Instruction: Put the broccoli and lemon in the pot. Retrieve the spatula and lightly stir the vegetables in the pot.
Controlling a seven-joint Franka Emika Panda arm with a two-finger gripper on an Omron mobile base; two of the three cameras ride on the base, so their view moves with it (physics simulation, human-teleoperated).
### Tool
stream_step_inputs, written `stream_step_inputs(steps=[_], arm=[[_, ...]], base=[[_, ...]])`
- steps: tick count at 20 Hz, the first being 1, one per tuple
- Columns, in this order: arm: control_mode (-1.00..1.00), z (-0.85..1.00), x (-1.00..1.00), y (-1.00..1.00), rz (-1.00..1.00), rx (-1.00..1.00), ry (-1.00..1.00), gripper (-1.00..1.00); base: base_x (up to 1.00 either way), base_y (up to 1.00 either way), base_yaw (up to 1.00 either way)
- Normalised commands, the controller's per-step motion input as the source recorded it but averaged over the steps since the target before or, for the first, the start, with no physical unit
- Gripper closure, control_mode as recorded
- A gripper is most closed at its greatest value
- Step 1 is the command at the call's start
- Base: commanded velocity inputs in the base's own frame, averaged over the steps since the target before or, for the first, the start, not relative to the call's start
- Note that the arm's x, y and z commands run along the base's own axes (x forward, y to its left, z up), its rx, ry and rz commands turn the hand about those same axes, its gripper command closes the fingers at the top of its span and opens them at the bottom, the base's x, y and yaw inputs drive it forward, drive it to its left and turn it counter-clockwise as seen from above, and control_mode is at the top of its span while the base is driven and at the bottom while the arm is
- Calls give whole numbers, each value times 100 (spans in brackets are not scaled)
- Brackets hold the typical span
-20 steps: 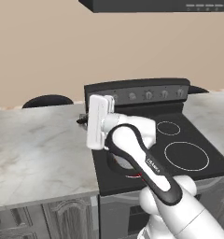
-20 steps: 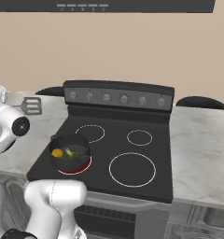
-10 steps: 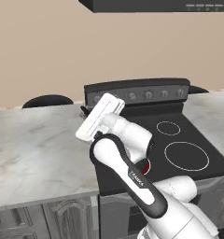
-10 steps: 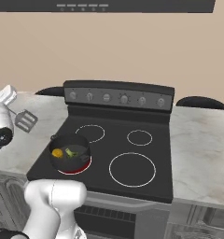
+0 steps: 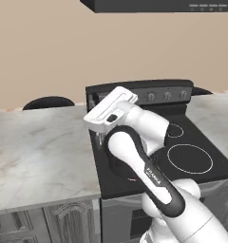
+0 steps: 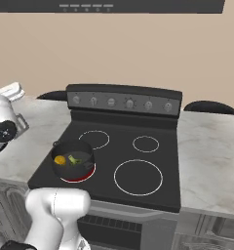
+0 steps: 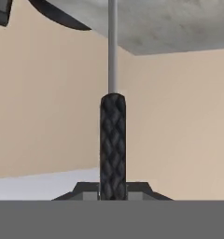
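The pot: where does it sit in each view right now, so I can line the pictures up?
Left base view: I cannot pick it out; the arm stands over the front left of the stove top.
Right base view: the pot stands on the front left burner, which glows red, with the lemon and the broccoli inside.
Hand view: not in it; the spatula runs up the middle.
Shared landmark: the stove's knob panel.

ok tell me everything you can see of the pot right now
The pot is round, dark grey to black and straight-walled, with a small handle at its left rim. It stands upright on the stove's front left burner, which glows red under it. It has no lid. Inside lie the lemon and, to its right, the broccoli. The gripper is shut on the spatula, not touching the pot.
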Motion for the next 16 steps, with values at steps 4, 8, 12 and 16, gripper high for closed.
stream_step_inputs(steps=[4, 8, 12, 16], arm=[[-100, 0, 1, -52, 41, 6, 0, 100], [-100, 0, 7, -56, 36, 14, 17, 100], [-100, 2, 6, -50, 31, 23, 21, 100], [-100, 13, 18, -38, 17, 26, 32, 100]], base=[[0, 0, 0], [0, 0, 0], [0, 0, 0], [0, 0, 0]])
